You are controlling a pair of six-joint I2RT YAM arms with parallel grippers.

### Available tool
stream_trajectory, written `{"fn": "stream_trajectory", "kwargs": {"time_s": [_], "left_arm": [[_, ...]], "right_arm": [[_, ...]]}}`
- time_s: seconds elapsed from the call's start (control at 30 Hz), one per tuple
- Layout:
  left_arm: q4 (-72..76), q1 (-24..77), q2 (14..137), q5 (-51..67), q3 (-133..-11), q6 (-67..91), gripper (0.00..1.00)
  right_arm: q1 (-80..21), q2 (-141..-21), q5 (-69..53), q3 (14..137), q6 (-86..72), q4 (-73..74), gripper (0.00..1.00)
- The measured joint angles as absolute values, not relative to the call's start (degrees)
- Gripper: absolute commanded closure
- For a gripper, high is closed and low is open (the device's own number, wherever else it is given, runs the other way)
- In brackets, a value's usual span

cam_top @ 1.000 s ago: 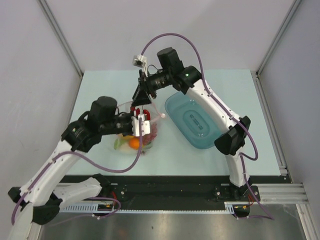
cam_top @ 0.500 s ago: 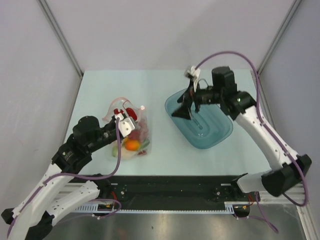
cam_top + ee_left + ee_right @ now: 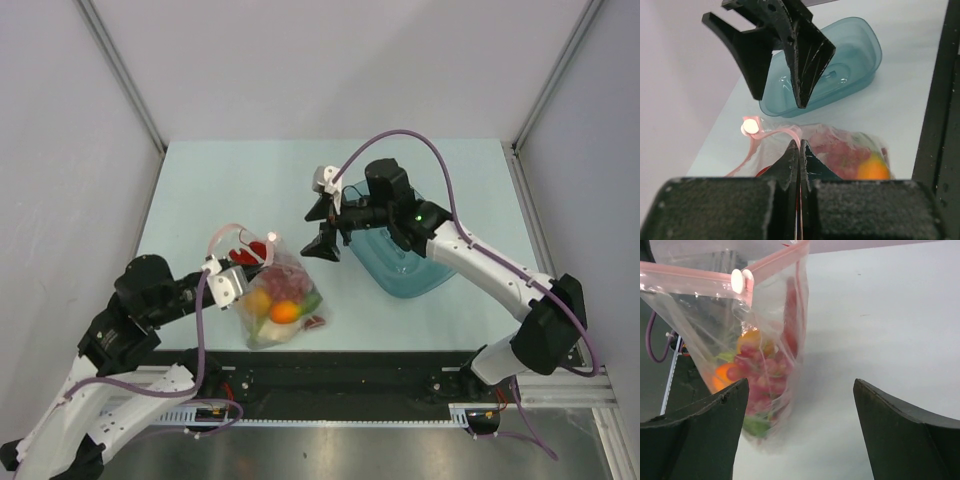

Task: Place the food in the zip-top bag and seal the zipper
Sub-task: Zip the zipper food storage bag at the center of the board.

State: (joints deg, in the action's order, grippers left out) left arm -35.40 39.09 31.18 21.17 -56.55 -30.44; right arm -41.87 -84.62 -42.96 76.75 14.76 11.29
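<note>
Hanging from the left claw (image 3: 232,283), the bag (image 3: 272,328) is close to the near edge of the table (image 3: 220,180), a bit left of the middle. The food (image 3: 287,292) is piled in the bottom of the bag. You can see an orange fruit (image 3: 283,311), a dark red clump (image 3: 291,285) and a green piece (image 3: 311,300) through the clear plastic. The pink zipper (image 3: 690,279) runs along the top of the bag and bends in a loop, so the mouth looks partly open. Its little white slider (image 3: 742,281) is at the end away from the left claw. The left claw is squeezed together on the top edge of the bag, right on the pink strip. The right claw (image 3: 318,230) is just beside the bag, on the side toward the right edge. Its two fingers are wide apart and hold nothing. A blue bowl (image 3: 405,275) sits on the table past the right claw, nearer the right edge.
</note>
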Motion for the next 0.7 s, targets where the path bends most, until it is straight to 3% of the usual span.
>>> {"fn": "stream_trajectory", "kwargs": {"time_s": [0.23, 0.33, 0.43, 0.47, 0.53, 0.63, 0.7], "left_arm": [[-39.6, 39.1, 28.2, 27.4, -55.9, -34.5, 1.00], [-41.3, 39.1, 28.2, 29.4, -55.6, -36.7, 1.00], [-42.5, 39.1, 28.1, 30.3, -54.9, -38.4, 1.00], [-42.9, 39.1, 28.1, 30.5, -54.7, -39.0, 1.00], [-43.6, 39.1, 28.1, 30.9, -54.5, -40.1, 1.00], [-44.6, 39.1, 28.0, 31.8, -54.5, -41.7, 1.00], [-45.3, 39.1, 27.9, 32.1, -54.5, -42.9, 1.00]], "right_arm": [[-47.4, -85.1, -47.4, 76.7, 19.3, 9.8, 0.11], [-49.5, -84.9, -49.2, 76.7, 21.2, 11.0, 0.18], [-50.3, -84.2, -50.5, 76.7, 22.5, 13.3, 0.38], [-50.4, -84.0, -50.7, 76.7, 22.9, 13.8, 0.50], [-50.5, -83.8, -50.9, 76.8, 23.0, 14.7, 0.61], [-50.4, -83.8, -50.7, 76.8, 22.2, 15.6, 0.91], [-50.3, -83.8, -50.1, 76.9, 21.6, 15.5, 1.00]]}}
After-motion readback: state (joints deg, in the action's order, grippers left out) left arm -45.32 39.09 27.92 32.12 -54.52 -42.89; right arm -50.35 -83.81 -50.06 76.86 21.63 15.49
